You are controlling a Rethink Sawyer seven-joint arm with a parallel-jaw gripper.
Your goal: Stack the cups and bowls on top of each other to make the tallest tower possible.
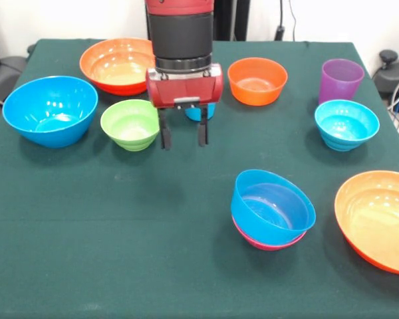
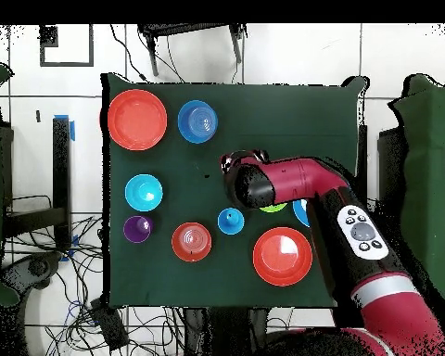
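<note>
My gripper (image 1: 184, 135) hangs open and empty above the cloth, just right of the small green bowl (image 1: 130, 124). The light blue cup (image 1: 201, 111) stands right behind it, mostly hidden; it shows clearly in the overhead view (image 2: 231, 221). The tower is a blue bowl (image 1: 271, 207) nested in a pink bowl (image 1: 266, 243), apart from the gripper at the near right. The purple cup (image 1: 340, 80) stands at the far right beside a cyan bowl (image 1: 346, 123). A small orange bowl (image 1: 257, 80) sits right of the gripper's wrist. In the overhead view my arm (image 2: 263, 184) hides the gripper.
A large blue bowl (image 1: 50, 109) sits at the left. A large orange bowl (image 1: 118, 64) is at the far left and another (image 1: 379, 219) at the near right edge. The green tablecloth (image 1: 120, 252) covers the table.
</note>
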